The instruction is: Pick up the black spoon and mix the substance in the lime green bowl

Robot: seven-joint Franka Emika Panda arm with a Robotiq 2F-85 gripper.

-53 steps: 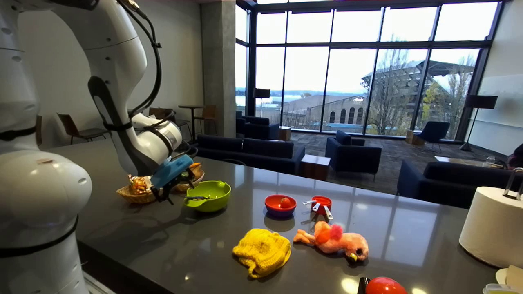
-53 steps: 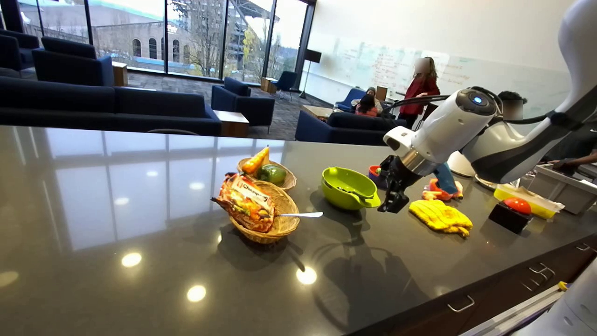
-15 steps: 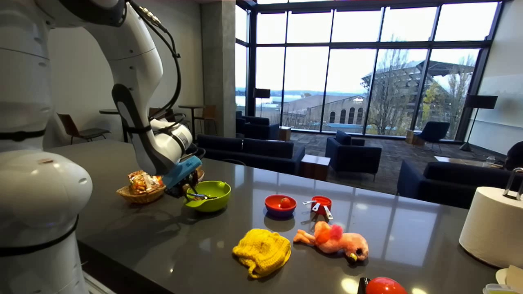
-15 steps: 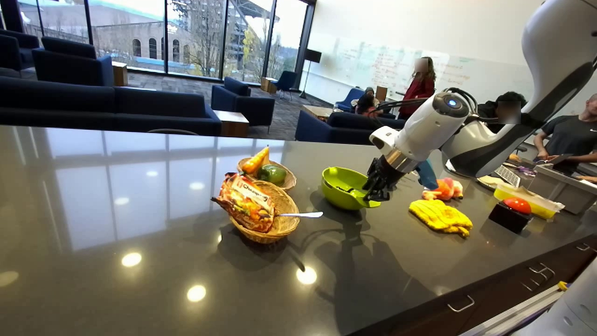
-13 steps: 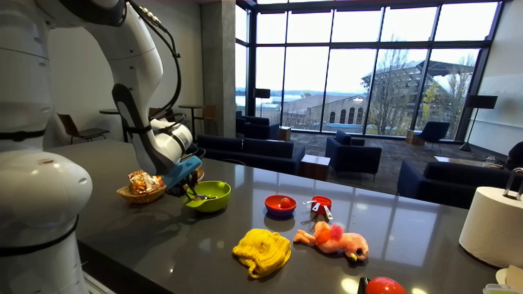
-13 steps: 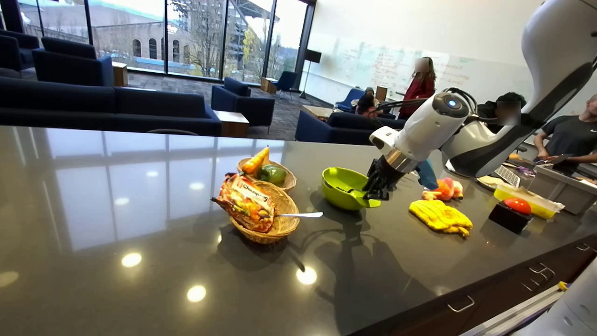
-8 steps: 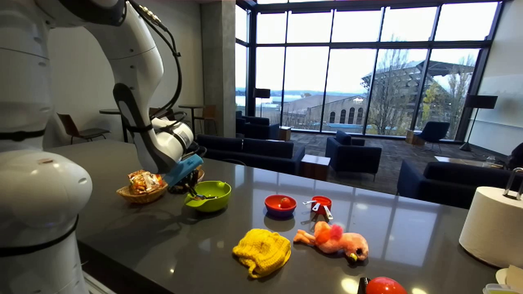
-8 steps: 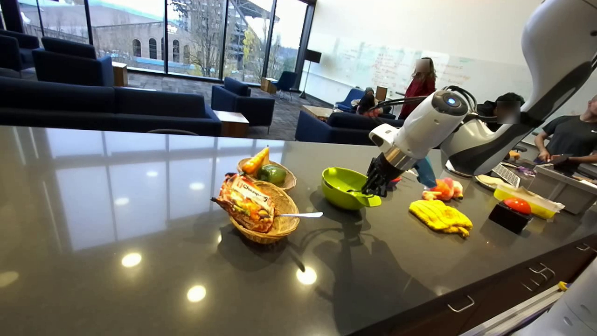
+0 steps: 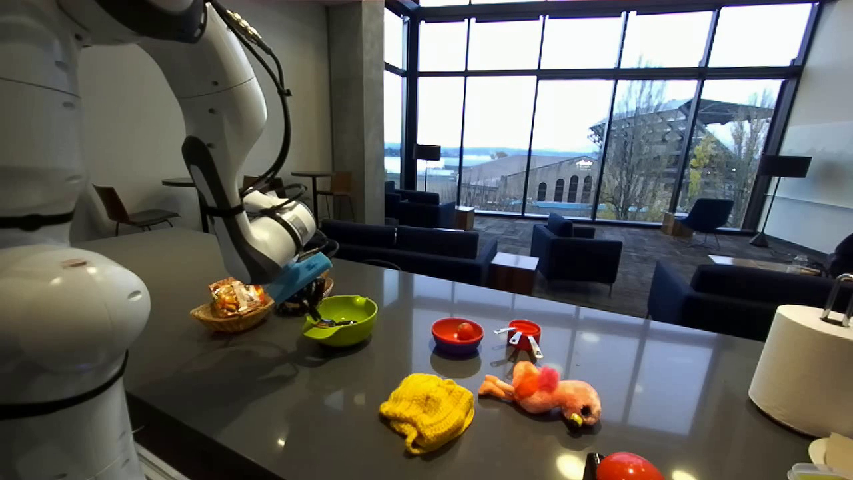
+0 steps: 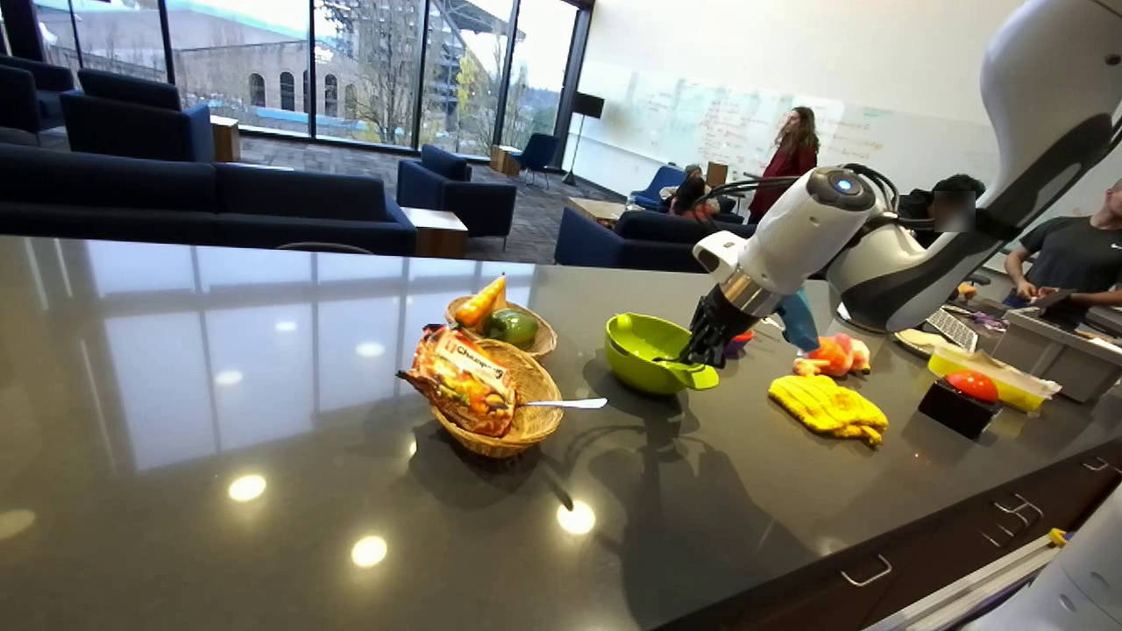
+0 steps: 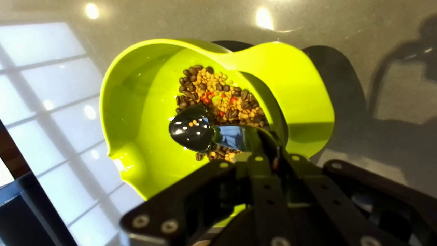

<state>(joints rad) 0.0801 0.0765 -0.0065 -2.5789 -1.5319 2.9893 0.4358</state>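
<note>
The lime green bowl (image 11: 133, 102) stands on the counter in all views. A mix of dark beans, yellow grains and a few red bits (image 11: 218, 89) lies in it, toward its handle side. The black spoon (image 11: 194, 130) rests its head inside the bowl, two yellow grains on it, in the wrist view. Its handle runs back over the rim side, between the fingers of my gripper (image 11: 269, 153), which is shut on it. In both exterior views the gripper (image 9: 313, 313) sits low at the bowl's handle side. The end of the spoon's handle is hidden by the fingers.
Close to the bowl is a wicker basket (image 10: 539, 421) with a snack packet (image 10: 465, 377) and a white handle sticking out. Behind it a second basket holds a carrot and a green vegetable (image 10: 511, 328). A red bowl (image 9: 457, 340), yellow cloth (image 9: 430, 412) and pink plush (image 9: 550, 393) lie farther along.
Since the earliest frames my gripper has come over to the bowl's handle side. Within the last second its fingers have closed on the spoon, and the spoon has shifted slightly.
</note>
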